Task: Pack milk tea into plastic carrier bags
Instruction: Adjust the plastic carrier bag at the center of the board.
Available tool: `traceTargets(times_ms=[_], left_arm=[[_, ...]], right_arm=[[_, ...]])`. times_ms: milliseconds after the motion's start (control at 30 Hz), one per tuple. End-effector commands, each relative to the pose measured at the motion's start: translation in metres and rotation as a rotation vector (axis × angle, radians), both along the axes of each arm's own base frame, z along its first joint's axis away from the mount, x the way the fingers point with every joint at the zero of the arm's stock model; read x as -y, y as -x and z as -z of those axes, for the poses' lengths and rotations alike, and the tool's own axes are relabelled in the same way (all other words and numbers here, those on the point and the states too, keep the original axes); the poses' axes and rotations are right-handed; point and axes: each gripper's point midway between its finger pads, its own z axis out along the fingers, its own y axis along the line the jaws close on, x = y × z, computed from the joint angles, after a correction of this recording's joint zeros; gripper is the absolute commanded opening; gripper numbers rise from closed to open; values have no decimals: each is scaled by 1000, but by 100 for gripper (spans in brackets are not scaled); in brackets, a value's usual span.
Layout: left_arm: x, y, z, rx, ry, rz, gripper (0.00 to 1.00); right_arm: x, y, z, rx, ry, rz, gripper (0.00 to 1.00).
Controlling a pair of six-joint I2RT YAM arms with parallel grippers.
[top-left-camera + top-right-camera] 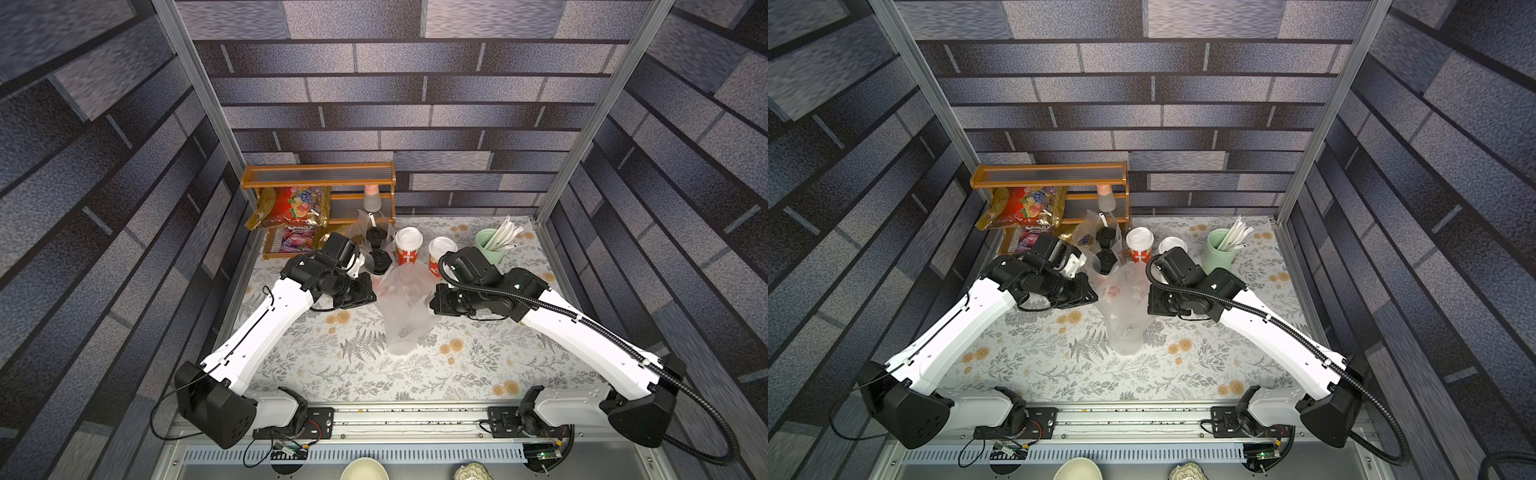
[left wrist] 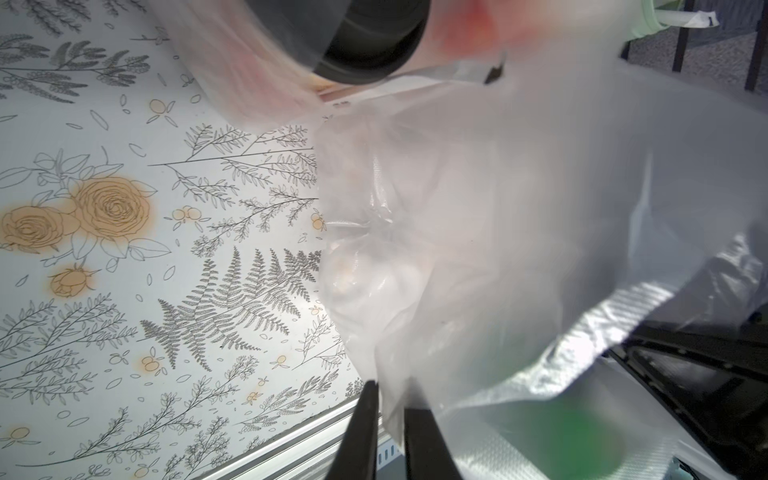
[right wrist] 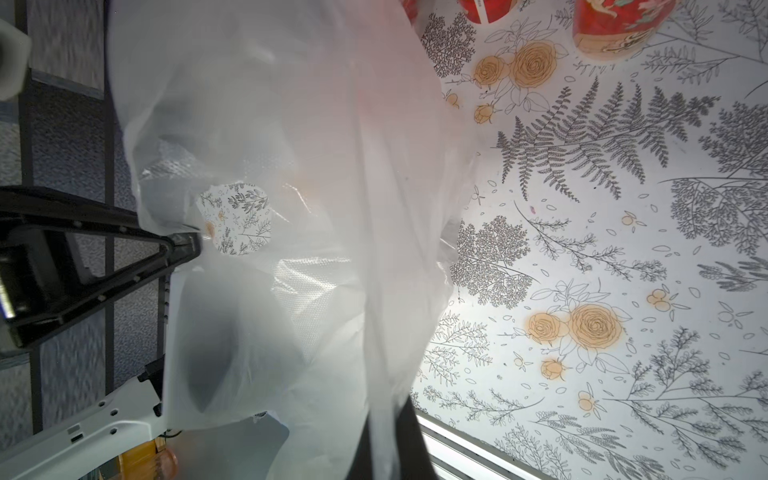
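An empty clear carrier bag [image 1: 405, 309] hangs crumpled between my two grippers at mid-table. My left gripper [image 2: 392, 399] has its jaws a little apart, with the bag's film [image 2: 498, 208] lying loose in the gap. My right gripper [image 3: 386, 432] is shut on the bag's other edge [image 3: 291, 208]. Just behind stand two white-lidded red milk tea cups [image 1: 408, 244] [image 1: 440, 248]. To their left, two black-lidded cups [image 1: 375, 237] [image 1: 380, 261] sit inside another clear bag [image 1: 360, 230]. In both top views the fingertips are hidden by plastic.
A pale green cup of straws [image 1: 490, 245] stands at the back right. A wooden rack [image 1: 320, 178] with foil snack packets [image 1: 291, 205] and a small bottle [image 1: 372, 199] fills the back left. Metal frame posts flank the floral table [image 1: 478, 374].
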Motion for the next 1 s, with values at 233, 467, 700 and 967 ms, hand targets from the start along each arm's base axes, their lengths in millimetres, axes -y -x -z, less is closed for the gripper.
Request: traceTargets(times_ms=[233, 467, 700, 967], left_arm=[[-8, -6, -13, 23, -103, 15, 64], [8, -9, -35, 63, -225, 176, 83], [32, -6, -27, 27, -318, 345, 90], [71, -10, -44, 59, -250, 388, 92]], right_arm=[[-6, 2, 9, -7, 4, -60, 0], [-10, -1, -6, 18, -12, -80, 0], [-10, -4, -12, 32, -7, -82, 0], [-12, -7, -17, 47, -25, -73, 0]])
